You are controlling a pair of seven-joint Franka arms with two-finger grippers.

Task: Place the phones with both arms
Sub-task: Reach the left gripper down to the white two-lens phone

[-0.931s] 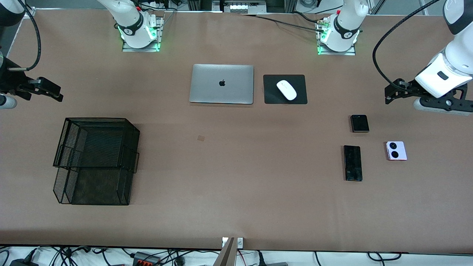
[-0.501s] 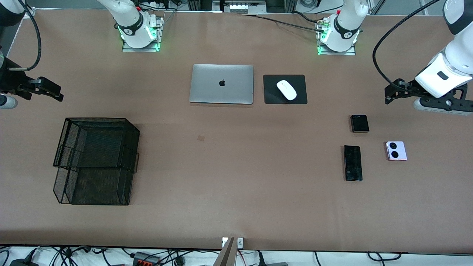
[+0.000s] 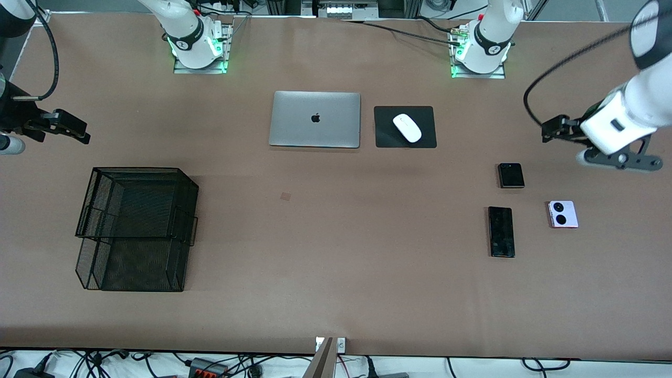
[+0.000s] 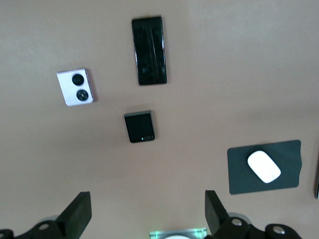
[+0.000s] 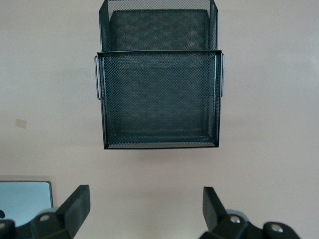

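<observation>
Three phones lie flat toward the left arm's end of the table: a small squarish black phone (image 3: 511,175), a long slim black phone (image 3: 501,231) nearer the front camera, and a pinkish-white phone (image 3: 563,214) with two black circles. The left wrist view shows the long one (image 4: 149,50), the pinkish-white one (image 4: 75,86) and the small black one (image 4: 139,126). My left gripper (image 3: 618,159) (image 4: 148,196) hangs open and empty, high over bare table beside the phones. My right gripper (image 3: 59,135) (image 5: 146,191) is open and empty at the right arm's end of the table, over bare table beside the basket.
A black two-tier mesh basket (image 3: 136,226) (image 5: 158,99) stands toward the right arm's end. A shut silver laptop (image 3: 315,119) and a white mouse (image 3: 407,127) on a black pad (image 3: 386,137) lie mid-table near the bases. The mouse also shows in the left wrist view (image 4: 263,166).
My left arm's hand has turned a little, barely moving from its place. The right arm and all three phones have not moved.
</observation>
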